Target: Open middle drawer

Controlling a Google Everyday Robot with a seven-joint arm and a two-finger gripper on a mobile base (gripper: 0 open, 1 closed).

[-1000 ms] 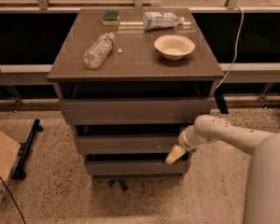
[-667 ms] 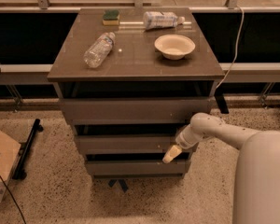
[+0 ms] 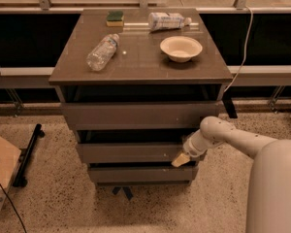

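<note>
The middle drawer (image 3: 131, 152) sits at lower centre of the frame and looks barely drawn out, if at all. The gripper (image 3: 180, 159) is at its right end; whether it is spread or closed cannot be told. Most of the pull seems left to do.

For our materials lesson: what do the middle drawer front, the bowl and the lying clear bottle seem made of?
The middle drawer: likely laminated board, matte grey-brown, flat, even; the gripper sits at its right end. The bowl: perhaps paper pulp or ceramic, dull cream. The clear bottle: plastic, see-through with glints.
</note>
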